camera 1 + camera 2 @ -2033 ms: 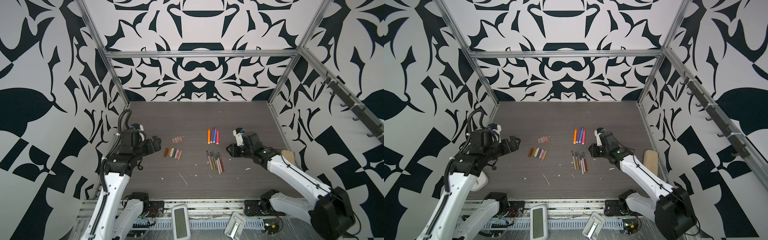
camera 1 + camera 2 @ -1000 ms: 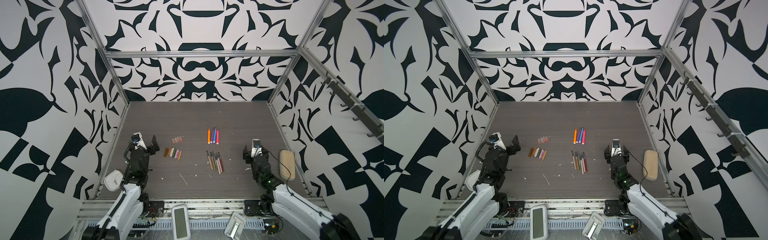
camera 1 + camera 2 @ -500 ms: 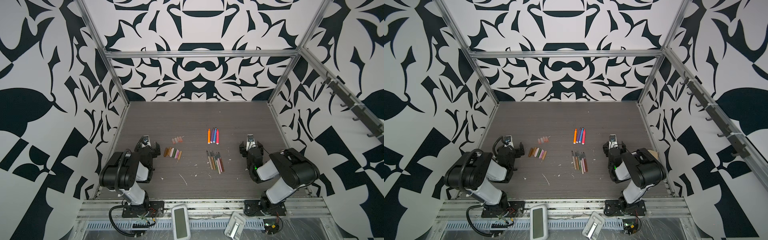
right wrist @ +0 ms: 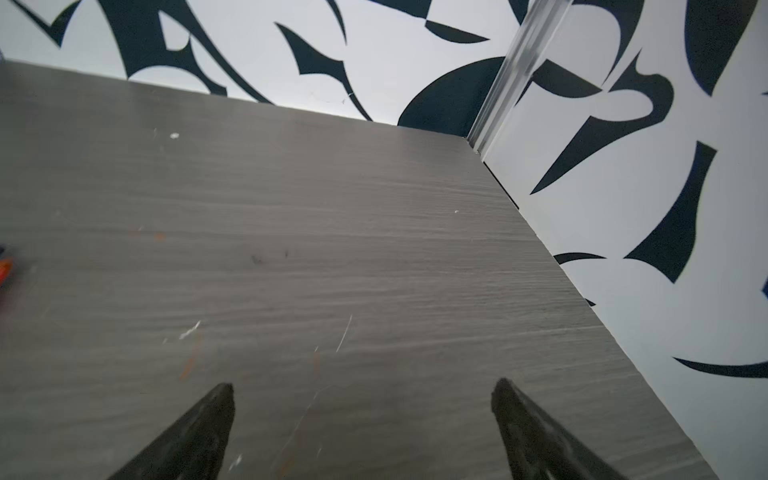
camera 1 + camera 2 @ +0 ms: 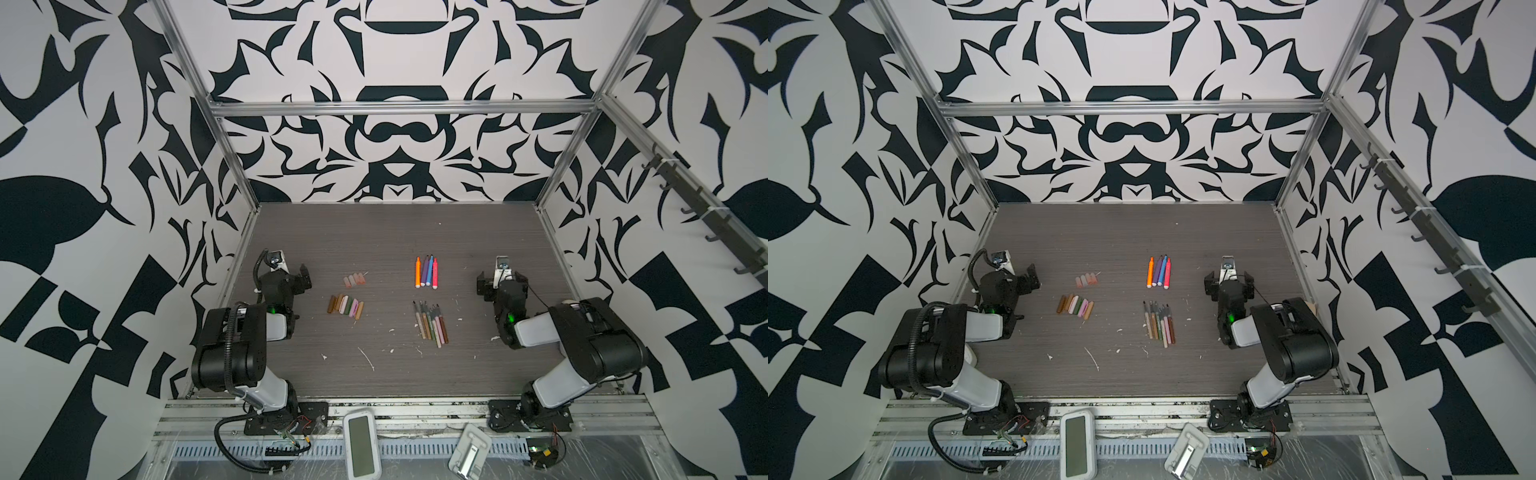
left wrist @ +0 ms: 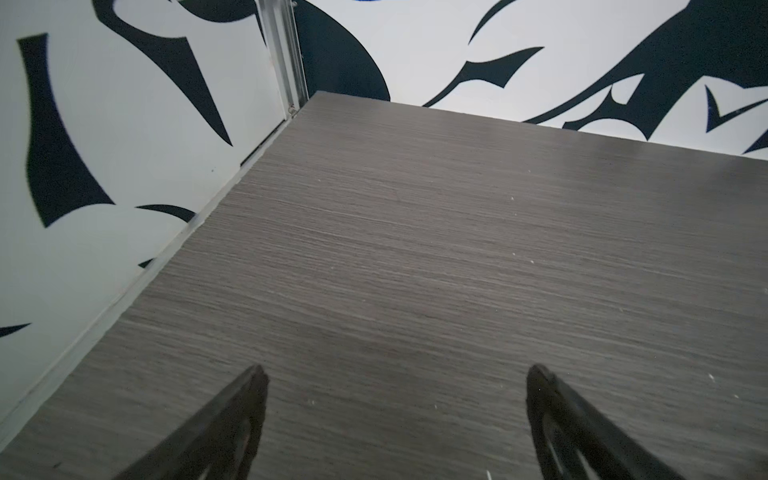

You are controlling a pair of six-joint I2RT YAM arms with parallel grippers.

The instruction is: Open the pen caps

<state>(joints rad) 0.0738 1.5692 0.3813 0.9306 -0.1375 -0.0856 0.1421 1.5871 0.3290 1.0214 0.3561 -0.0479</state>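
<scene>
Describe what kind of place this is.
Probably a robot test cell: patterned wall panels on an aluminium frame enclose a table, a left arm and a right arm are mounted at its front, and pens and pen caps lie sorted.

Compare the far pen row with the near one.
The far pen row holds four bright pens: orange, purple, blue, pink-red. The near pen row holds about seven muted brown and green ones. The far row lies even; the near row is staggered. Both lie on the table.
</scene>
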